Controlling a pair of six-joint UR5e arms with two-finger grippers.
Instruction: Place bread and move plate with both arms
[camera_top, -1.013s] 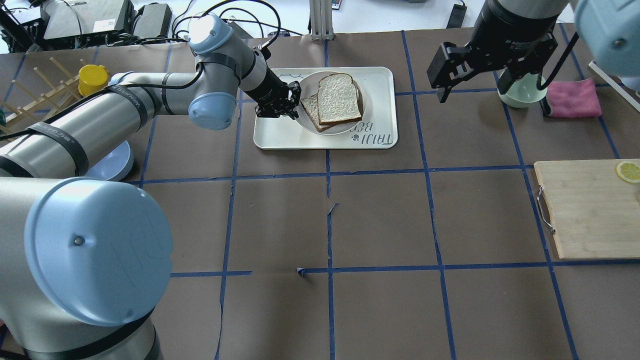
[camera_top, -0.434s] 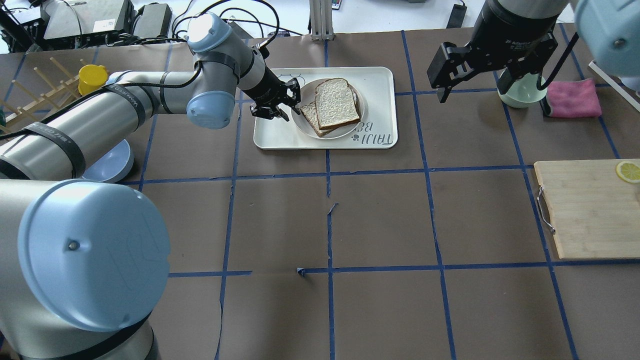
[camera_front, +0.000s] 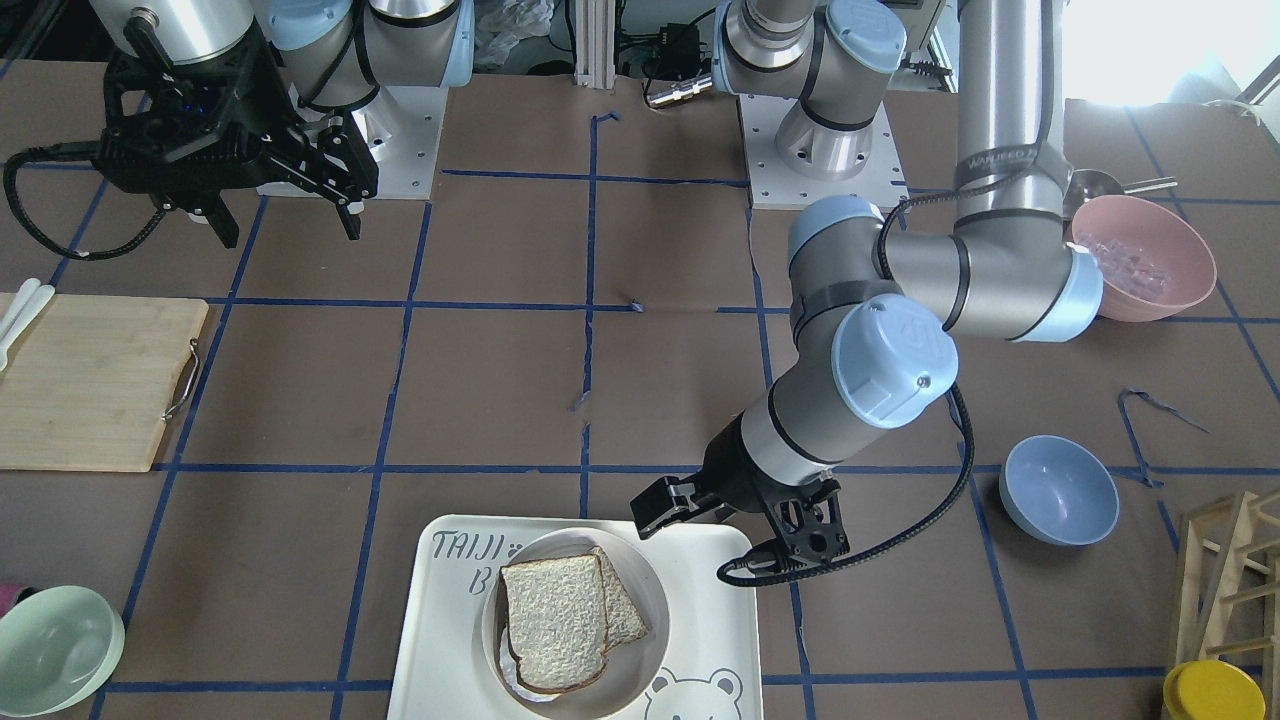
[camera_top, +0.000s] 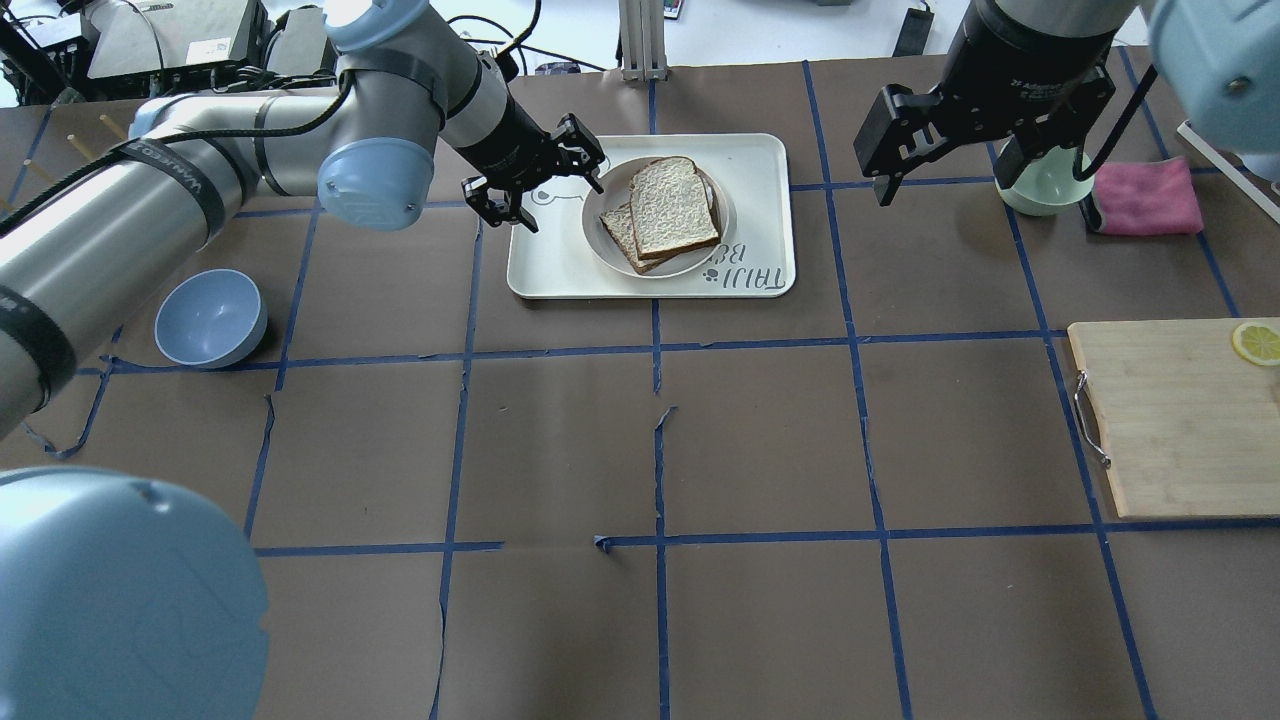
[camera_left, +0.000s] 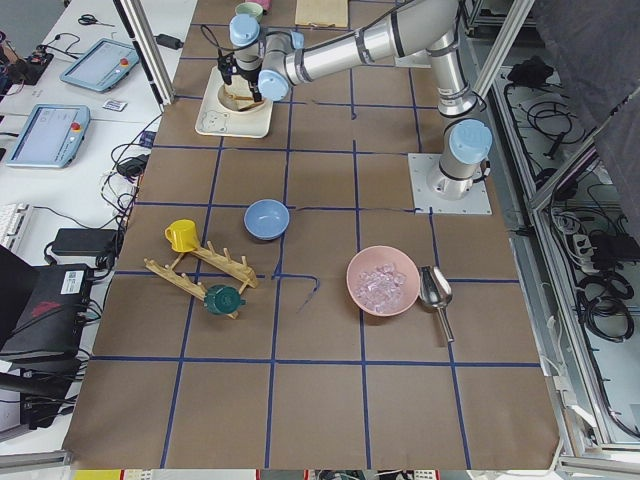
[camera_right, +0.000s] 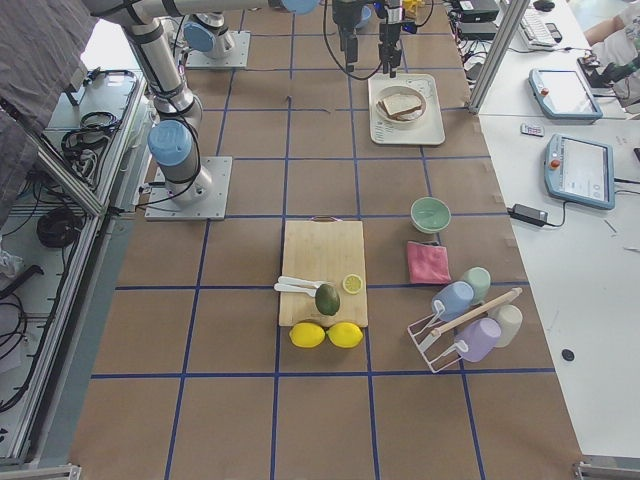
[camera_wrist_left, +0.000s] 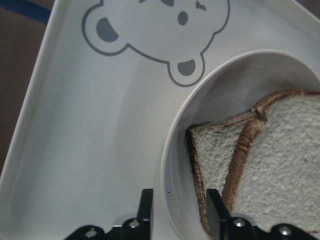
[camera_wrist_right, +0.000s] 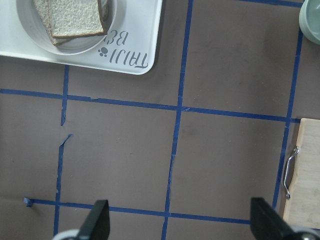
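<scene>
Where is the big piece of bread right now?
In the overhead view, the bread lies on the plate, atop a smaller slice, on the white tray.

Robotics lab: a brown table (camera_top: 760, 440) gridded with blue tape (camera_top: 660, 620), teach pendants (camera_right: 578, 170) on side benches (camera_right: 600, 290), loose cables (camera_left: 590, 290) nearby.

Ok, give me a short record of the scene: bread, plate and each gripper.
bread: on the plate, lying over a smaller slice
plate: on the tray
left gripper: open, empty, over the tray at the plate's rim
right gripper: open, empty, above bare table, away from the tray
</scene>
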